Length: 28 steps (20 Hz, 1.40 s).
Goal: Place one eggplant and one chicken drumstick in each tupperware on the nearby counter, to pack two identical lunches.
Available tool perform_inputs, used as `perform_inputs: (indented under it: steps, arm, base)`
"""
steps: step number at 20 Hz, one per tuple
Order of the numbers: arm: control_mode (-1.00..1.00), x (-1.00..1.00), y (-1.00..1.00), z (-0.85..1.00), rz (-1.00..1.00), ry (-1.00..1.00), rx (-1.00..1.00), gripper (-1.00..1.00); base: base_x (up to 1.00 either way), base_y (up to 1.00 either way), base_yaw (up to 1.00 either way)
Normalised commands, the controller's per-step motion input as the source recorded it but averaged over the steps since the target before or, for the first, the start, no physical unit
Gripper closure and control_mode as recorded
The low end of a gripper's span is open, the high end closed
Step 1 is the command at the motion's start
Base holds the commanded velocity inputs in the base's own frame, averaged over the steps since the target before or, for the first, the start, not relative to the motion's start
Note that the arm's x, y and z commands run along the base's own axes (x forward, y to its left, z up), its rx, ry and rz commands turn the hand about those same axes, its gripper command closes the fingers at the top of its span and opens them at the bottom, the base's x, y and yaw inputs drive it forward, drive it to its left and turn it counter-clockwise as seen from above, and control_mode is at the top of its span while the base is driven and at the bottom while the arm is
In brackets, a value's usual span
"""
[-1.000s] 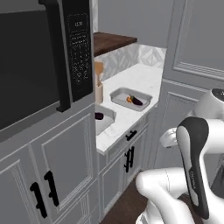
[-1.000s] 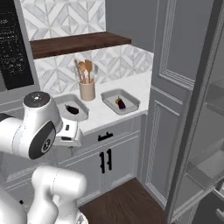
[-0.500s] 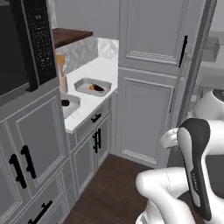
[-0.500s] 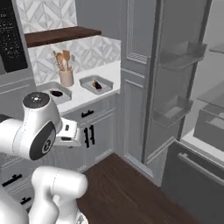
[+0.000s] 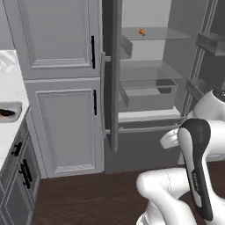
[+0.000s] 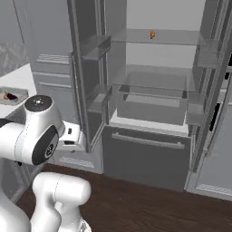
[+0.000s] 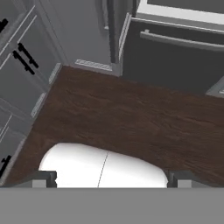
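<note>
From the left base view, a tupperware (image 5: 9, 112) sits at the counter (image 5: 9, 132) edge, far left, something dark in it. A drumstick (image 5: 141, 32) lies on the fridge's top shelf.

Right base view: drumstick (image 6: 152, 34) high up; I'd close in squarely before reaching.

Hand view: the end effector (image 7: 111, 178) is spread wide, empty, aimed at the floor (image 7: 131, 118), well below that shelf.

I am facing a pale grey open fridge (image 6: 149, 90) showing one small orange item (image 6: 152, 34) on its clear shelf, dark brown wood flooring (image 7: 131, 118) lying below, white counter (image 5: 9, 127) edging left.
</note>
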Motion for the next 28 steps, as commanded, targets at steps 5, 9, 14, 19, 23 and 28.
perform_inputs:
  steps: [5, 9, 14, 19, 23, 28]
  arm:
    - [1.00, 0.00, 0.00, 0.00, 0.00, 0.00, 0.00, -1.00]
    - [1.00, 0.00, 0.00, 0.00, 0.00, 0.00, 0.00, -1.00]
    - [1.00, 0.00, 0.00, 0.00, 0.00, 0.00, 0.00, -1.00]
    - [1.00, 0.00, 0.00, 0.00, 0.00, 0.00, 0.00, -1.00]
    - [1.00, 0.00, 0.00, 0.00, 0.00, 0.00, 0.00, -1.00]
    - [1.00, 0.00, 0.00, 0.00, 0.00, 0.00, 0.00, -1.00]
  base:
    - [0.79, -0.24, -0.42]
    - [1.00, -0.26, 0.00]
    - [0.82, -0.50, 0.01]
    - [0.43, -0.44, -0.02]
    - [0.73, -0.17, -0.05]
    - [0.66, -0.28, -0.14]
